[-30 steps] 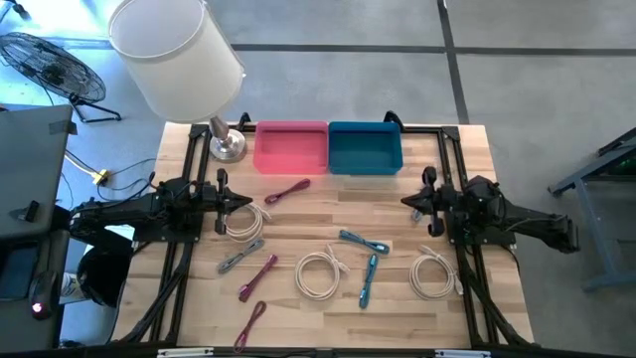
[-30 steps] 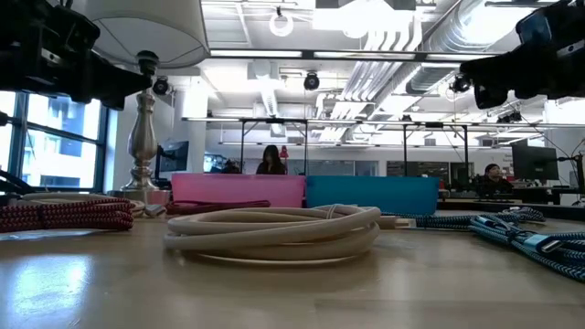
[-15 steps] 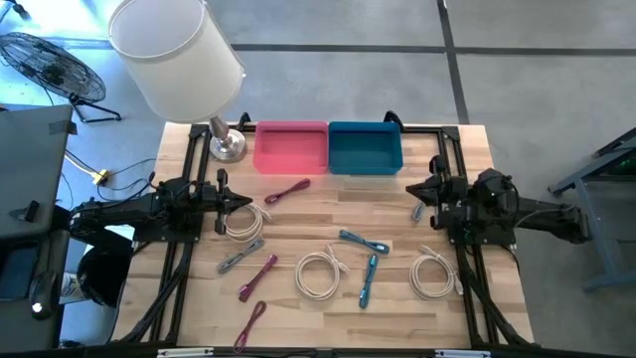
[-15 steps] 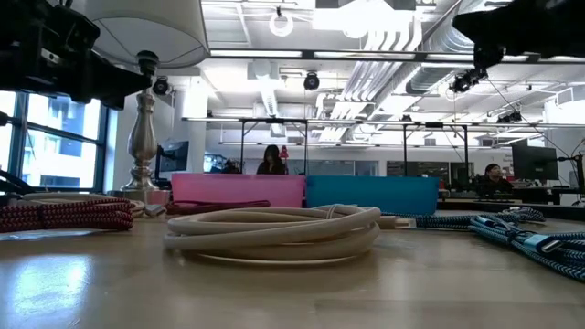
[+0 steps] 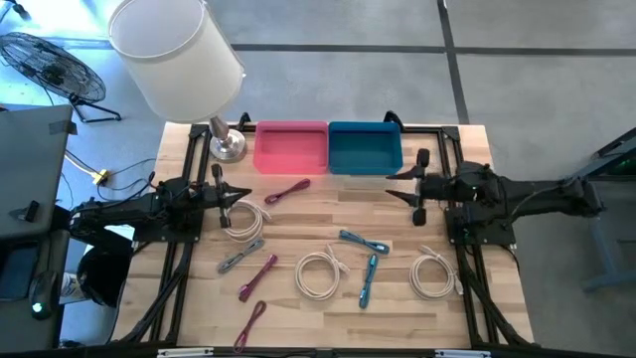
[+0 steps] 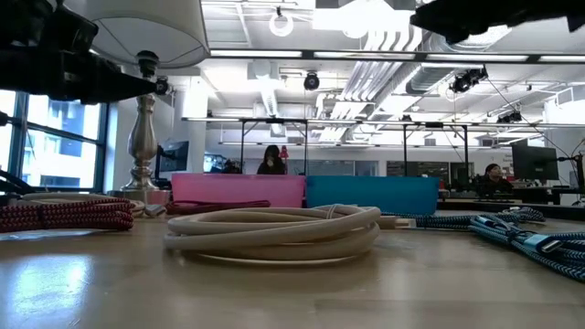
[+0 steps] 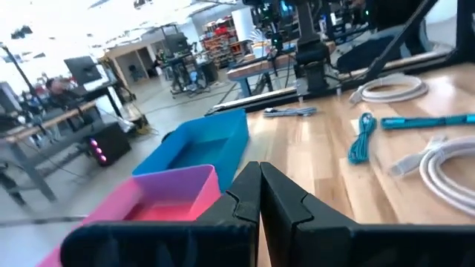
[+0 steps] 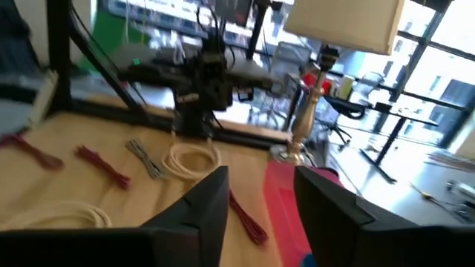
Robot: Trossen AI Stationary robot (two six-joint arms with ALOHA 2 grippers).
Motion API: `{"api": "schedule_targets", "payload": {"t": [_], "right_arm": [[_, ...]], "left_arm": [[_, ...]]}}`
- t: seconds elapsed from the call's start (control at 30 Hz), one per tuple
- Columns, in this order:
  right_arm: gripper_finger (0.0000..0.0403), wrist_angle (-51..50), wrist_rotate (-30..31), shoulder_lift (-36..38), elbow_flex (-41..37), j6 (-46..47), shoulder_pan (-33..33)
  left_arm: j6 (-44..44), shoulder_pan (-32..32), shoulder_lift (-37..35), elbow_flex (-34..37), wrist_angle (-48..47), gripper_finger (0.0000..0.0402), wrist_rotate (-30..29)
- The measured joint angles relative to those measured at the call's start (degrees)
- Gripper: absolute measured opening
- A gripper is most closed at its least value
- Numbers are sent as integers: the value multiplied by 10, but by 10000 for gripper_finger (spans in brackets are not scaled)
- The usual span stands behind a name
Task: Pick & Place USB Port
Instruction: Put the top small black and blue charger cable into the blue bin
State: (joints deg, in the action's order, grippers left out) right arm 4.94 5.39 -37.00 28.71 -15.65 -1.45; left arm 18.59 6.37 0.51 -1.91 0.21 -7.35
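Note:
Several bundled USB cables lie on the wooden table: red ones (image 5: 286, 191), (image 5: 256, 276), blue ones (image 5: 363, 242), (image 5: 370, 278), a grey one (image 5: 238, 259) and white coils (image 5: 320, 273), (image 5: 432, 273), (image 5: 246, 219). My right gripper (image 5: 402, 186) hovers open near the blue bin (image 5: 365, 146), pointing toward the table's left, with nothing between its fingers (image 8: 211, 200). My left gripper (image 5: 229, 195) is shut and empty beside the left white coil; its fingers (image 7: 260, 194) point toward the table's right.
A pink bin (image 5: 290, 146) and the blue bin stand side by side at the far edge. A lamp with a white shade (image 5: 174, 55) rises at the far left corner. Black frame rails (image 5: 189, 249) run along both sides. People sit in the room behind.
My right gripper has risen and reached toward the table's middle and far edge, near the blue bin. It has turned about its wrist, and its fingers have opened. The cables have not moved.

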Motion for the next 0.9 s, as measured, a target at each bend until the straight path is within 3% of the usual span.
{"api": "schedule_targets", "payload": {"t": [0.27,0.37,0.47,0.57,0.67,0.9], "right_arm": [[161,-57,134,-92,80,-14,56],[158,-56,138,-117,91,-14,64],[157,-44,140,-133,92,-29,66],[163,-27,183,-146,92,-32,65],[175,-21,221,-155,92,-27,65],[206,-21,208,-160,92,-26,65]], "left_arm": [[-7,0,0,-1,-1,1,-25],[-35,0,0,-1,-2,1,0],[-122,0,0,-1,-4,1,41],[-194,0,0,-1,-3,1,75],[-205,0,0,-1,-2,1,107],[-175,0,0,-1,10,36,128]]}}
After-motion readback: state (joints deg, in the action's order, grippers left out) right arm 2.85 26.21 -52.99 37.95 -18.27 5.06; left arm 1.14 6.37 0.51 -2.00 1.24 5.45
